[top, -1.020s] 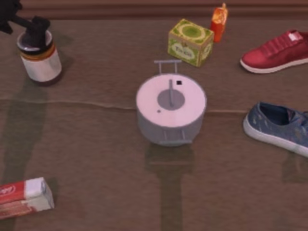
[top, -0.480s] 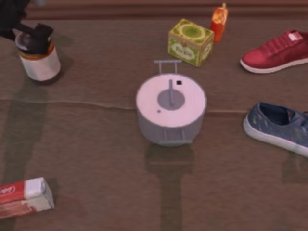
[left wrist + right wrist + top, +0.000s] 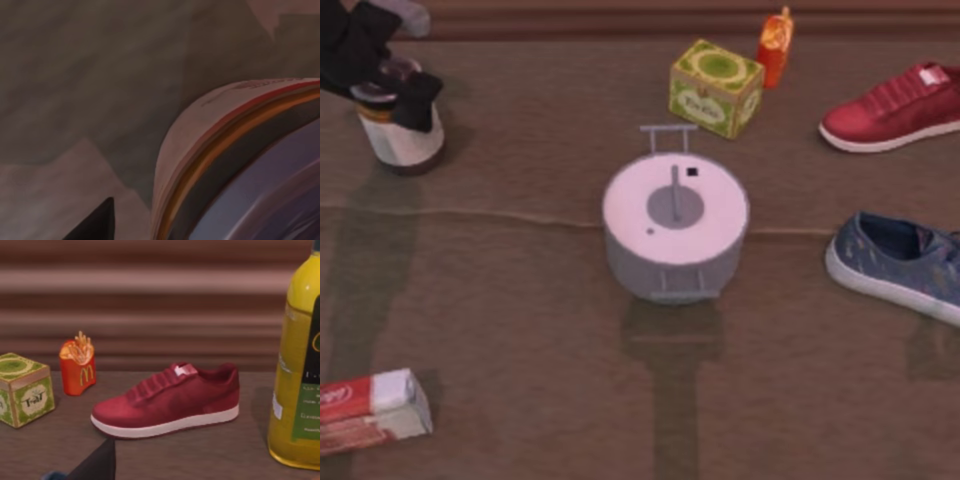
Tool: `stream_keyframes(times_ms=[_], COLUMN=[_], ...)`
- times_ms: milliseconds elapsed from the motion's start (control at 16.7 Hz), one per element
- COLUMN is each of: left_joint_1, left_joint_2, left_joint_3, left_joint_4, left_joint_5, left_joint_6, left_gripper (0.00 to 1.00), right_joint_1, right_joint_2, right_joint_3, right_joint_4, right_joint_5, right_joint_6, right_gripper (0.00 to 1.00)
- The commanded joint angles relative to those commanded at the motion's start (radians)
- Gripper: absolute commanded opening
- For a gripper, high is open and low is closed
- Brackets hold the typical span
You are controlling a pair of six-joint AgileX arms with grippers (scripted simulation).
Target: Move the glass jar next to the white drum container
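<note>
The glass jar [image 3: 406,143] stands upright at the table's far left, white label and dark lid showing. My left gripper [image 3: 392,78] hangs right over its lid, open, one black finger on each side of the lid. In the left wrist view the jar [image 3: 235,150] fills the lower right with its amber band and dark lid, and one fingertip [image 3: 100,222] stands apart from its side. The white drum container [image 3: 720,215] sits mid-table, well to the right of the jar. My right gripper [image 3: 160,475] is out of the top view, open and holding nothing.
A green-yellow box [image 3: 716,87] and a fries carton [image 3: 774,45] stand behind the drum. A red shoe [image 3: 895,105] and a blue shoe [image 3: 895,262] lie at the right. A red-and-white box [image 3: 370,408] lies at the front left. A yellow bottle [image 3: 297,380] stands near the right gripper.
My left gripper has come in from the far left corner and lowered over the jar, now covering most of its lid. The jar and drum have stayed put.
</note>
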State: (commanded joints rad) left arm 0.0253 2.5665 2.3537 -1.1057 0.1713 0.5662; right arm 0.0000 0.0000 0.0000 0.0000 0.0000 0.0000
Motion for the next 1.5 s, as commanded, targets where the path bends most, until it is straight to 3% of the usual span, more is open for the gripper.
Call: stream_keyframes(times_ms=[780,1500], left_joint_1=[0.0,0.005], left_joint_2=[0.0,-0.03], left_joint_3=[0.0,-0.033], left_joint_4=[0.0,-0.006], left_joint_5=[0.0,0.0], left_joint_6=[0.0,0.002], left_gripper=[0.02,0.0], right_joint_1=[0.0,0.0], right_joint_2=[0.0,0.0], right_joint_3=[0.0,0.0], right_joint_4=[0.0,0.0], right_joint_5=[0.0,0.0], right_joint_6=[0.0,0.0], right_gripper=[1.0,1.0])
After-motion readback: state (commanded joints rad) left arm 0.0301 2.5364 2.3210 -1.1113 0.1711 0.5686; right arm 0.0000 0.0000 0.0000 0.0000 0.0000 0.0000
